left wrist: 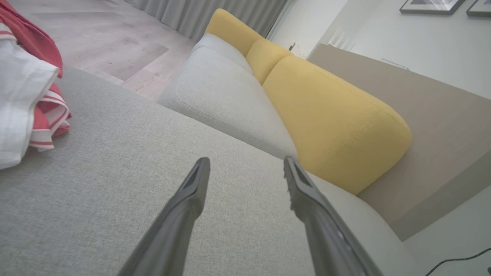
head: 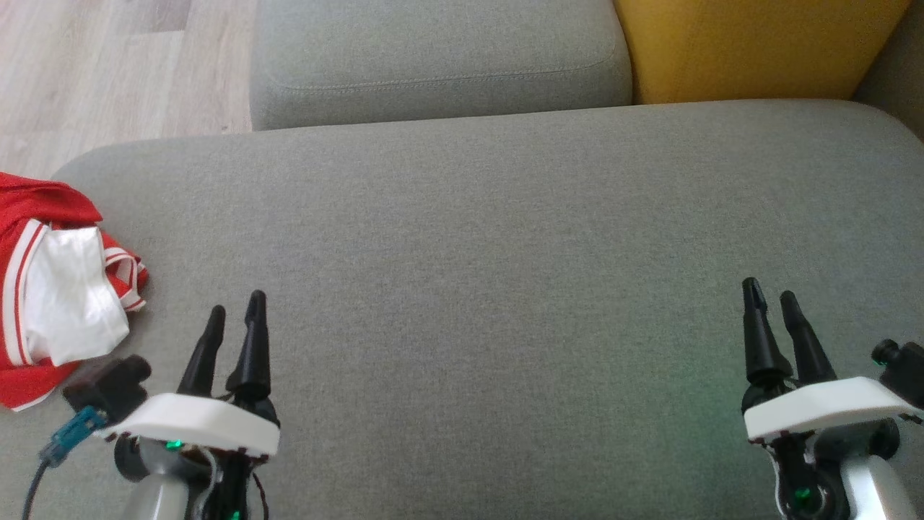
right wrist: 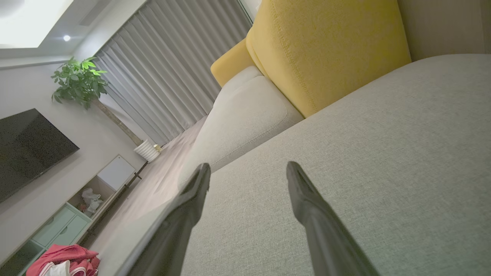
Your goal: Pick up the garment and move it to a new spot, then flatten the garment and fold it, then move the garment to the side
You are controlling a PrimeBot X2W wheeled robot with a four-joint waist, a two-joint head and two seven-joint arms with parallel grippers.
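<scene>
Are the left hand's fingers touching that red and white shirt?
Apart. In the left wrist view, bare grey cushion lies between the open fingers of the left gripper and the garment, which sits off to the side.

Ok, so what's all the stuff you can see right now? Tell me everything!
garment: one, red and white, crumpled, left edge of the big seat
seats: two, grey, big seat in front, smaller seat behind
back cushions: three, yellow, along the sofa back
floor: one, pale wood, beyond the sofa
curtain: one, grey, far end of room
plant: one, green, beside the curtain
TV: one, black, on the wall
hands: two, black fingers, left hand near the garment, right hand opposite, both open, empty
</scene>
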